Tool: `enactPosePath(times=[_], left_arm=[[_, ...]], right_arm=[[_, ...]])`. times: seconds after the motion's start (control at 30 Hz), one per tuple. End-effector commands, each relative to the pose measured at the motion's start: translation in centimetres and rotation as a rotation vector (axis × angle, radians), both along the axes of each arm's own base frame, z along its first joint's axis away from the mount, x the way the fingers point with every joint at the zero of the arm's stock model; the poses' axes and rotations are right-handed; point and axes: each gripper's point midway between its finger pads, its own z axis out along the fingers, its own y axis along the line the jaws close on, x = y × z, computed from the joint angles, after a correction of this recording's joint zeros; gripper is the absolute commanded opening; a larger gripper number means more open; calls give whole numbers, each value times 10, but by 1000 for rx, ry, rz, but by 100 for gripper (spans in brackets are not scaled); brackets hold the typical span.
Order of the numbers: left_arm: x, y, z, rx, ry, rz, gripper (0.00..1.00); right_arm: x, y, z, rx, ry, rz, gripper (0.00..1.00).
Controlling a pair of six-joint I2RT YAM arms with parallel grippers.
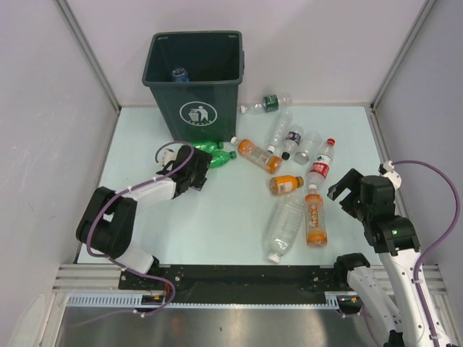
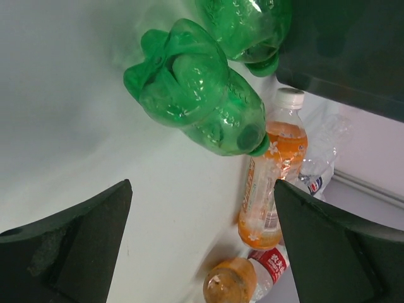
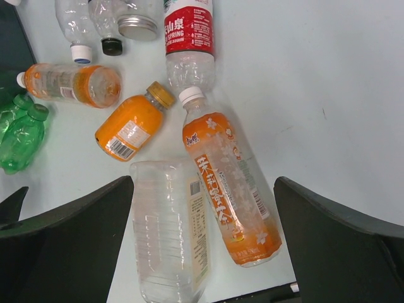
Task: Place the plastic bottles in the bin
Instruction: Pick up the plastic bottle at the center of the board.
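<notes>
1. Left claw [image 1: 195, 168] is spread wide with nothing between its fingers, low over the table [image 1: 231, 217] just in front of the bin [image 1: 166, 94].
2. Right ahead of it lie two green bottles [image 2: 196, 95], on their sides at the foot of the bin's front wall, caps pointing off to the bin's right.
3. Right claw [image 1: 343, 195] is gaping open too and empty, well out to the bin's right and much farther forward from it.
4. Below that claw a tall orange bottle [image 3: 224, 189] with a white cap lies flat, and a big clear bottle [image 3: 167, 233] lies just beside it on the bin's side.
5. A step closer to the bin come a stubby orange bottle [image 3: 129, 129] with a gold cap and a red-labelled bottle [image 3: 189, 31].
6. Closer again, front-right of the bin, is a third orange bottle [image 1: 259, 155], with a cluster of clear bottles [image 1: 278, 130] just past it.
7. A dark-labelled bottle [image 1: 269, 103] lies off the bin's right side.
8. Inside the bin sits one blue-labelled bottle [image 1: 179, 74].
</notes>
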Motion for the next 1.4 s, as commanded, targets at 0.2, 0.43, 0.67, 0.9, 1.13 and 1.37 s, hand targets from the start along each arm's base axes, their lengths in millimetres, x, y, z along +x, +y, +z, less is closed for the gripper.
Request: enactPosePath(times=[0.2,0.43,0.67,0.9,1.13,1.37], left_arm=[[36,0,0,-96,-57,142,95],[54,3,-11,-91,-41,182,87],[73,3,-22,-149,-76,129,67],[68,2,-26,-114,-75,70,38],[57,13,-12,-31,-82,65,4],[29,26,37,107,-171,75,2]], right_arm=[[7,-3,0,-7,-6,-24,100],[6,-4,2,-5,-11,-30,99],[5,-5,1,-11,-9,-34,99],[5,-3,1,-1,-10,-29,99],[4,-3,3,3,-20,-24,99],[2,-2,6,9,-31,-19,99]])
